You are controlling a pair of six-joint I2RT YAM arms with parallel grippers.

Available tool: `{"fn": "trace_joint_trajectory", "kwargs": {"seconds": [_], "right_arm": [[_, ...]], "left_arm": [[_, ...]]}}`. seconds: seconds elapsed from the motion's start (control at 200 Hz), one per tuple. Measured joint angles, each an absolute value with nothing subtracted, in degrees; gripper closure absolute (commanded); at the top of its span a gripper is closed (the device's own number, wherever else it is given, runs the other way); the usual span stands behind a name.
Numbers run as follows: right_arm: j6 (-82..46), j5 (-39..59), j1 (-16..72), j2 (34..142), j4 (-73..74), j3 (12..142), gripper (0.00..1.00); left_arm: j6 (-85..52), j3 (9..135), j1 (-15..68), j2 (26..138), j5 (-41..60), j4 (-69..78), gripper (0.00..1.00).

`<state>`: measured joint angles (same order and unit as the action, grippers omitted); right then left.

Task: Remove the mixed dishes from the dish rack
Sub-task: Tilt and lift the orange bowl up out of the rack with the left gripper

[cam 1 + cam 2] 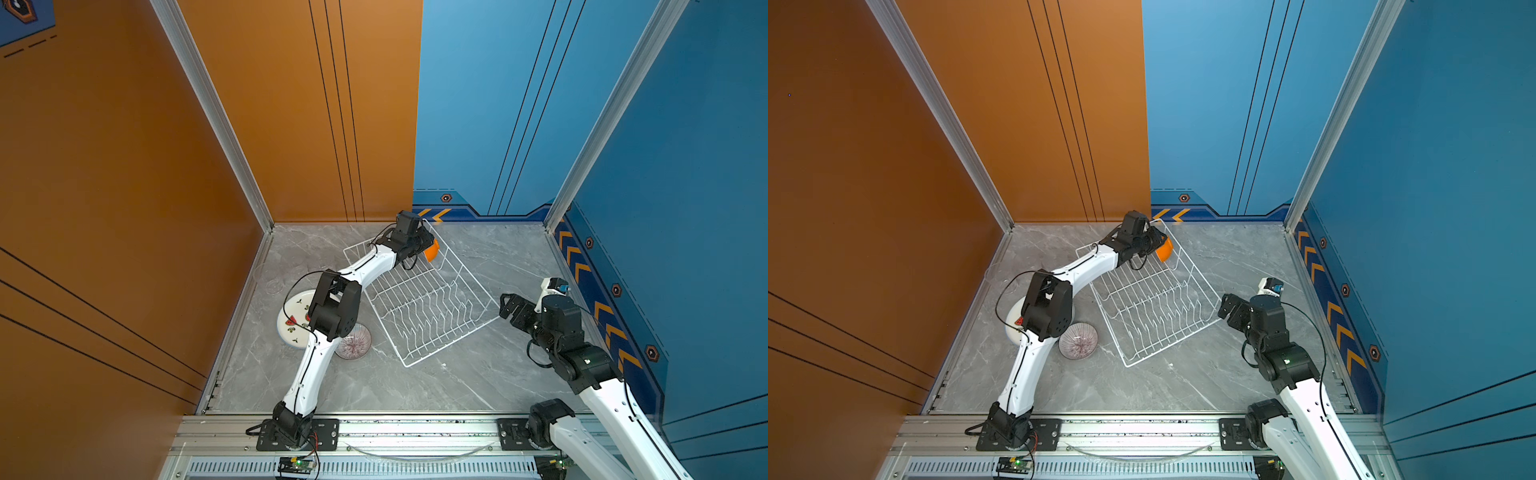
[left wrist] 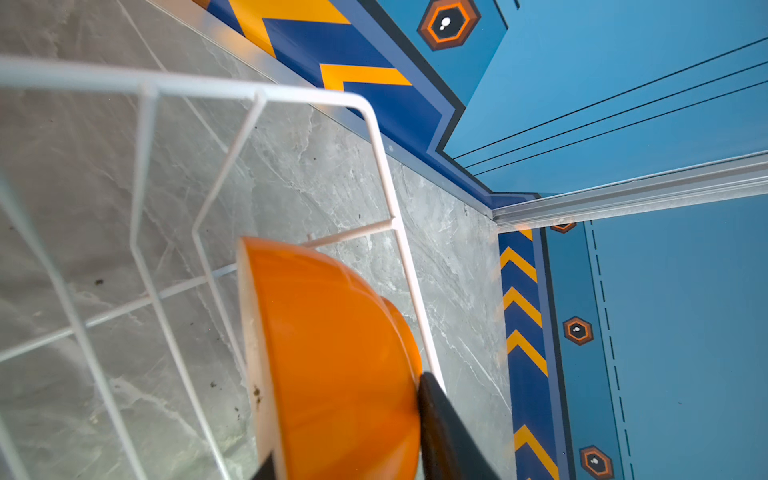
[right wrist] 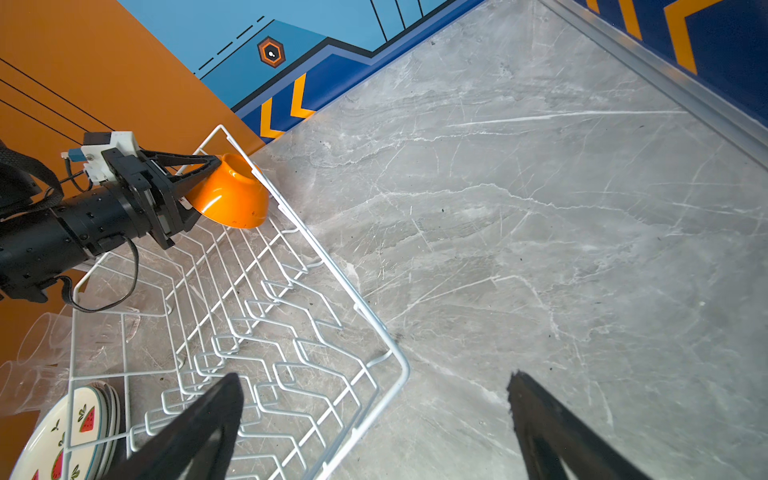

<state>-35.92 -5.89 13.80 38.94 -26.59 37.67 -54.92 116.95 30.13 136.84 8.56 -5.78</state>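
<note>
Left hand (image 3: 205, 178) reaches to the far corner of the rack (image 1: 452, 341) and is closing on the orange bowl (image 3: 232, 199): one finger on the outside by the foot, the other at the white inside, wall between them. In the left wrist view a black finger (image 2: 440, 424) lies against the orange outer wall. Orange bowl is tipped on its side, opening toward the left arm, up at the rack's far rim wire; touching the wire or just clear of it, can't tell. It shows in both top views (image 1: 432, 250) (image 1: 1165, 250) past the left hand (image 1: 424, 245). Right hand (image 3: 374, 390) hangs spread wide and grasping nothing, just beside the rack's near right corner, above the grey table (image 1: 498, 257); also seen in a top view (image 1: 1227, 305). The rack sits skewed mid-table, prongs upright. Left of it on the table: a stack of watermelon plates (image 3: 79, 424), partly under the left arm's elbow, and a striped bowl (image 1: 353, 343) upright just beside the stack. Clear glasses (image 3: 37, 345) sit by the orange wall, faint, count unclear.
</note>
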Motion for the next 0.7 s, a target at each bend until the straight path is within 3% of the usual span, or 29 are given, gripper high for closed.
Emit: {"fn": "trace_joint_trajectory", "kwargs": {"seconds": [0.33,0.701], "right_arm": [[-35.9,-6.3,13.5,38.2,-26.7,37.6,0.0],[-35.9,-6.3,13.5,37.9,-26.7,37.6,0.0]], "left_arm": [[-54.1,114.3,30.4,136.4,9.0,-2.7,0.9],[-51.5,109.7,30.3,131.7,7.9,-6.9,0.94]]}}
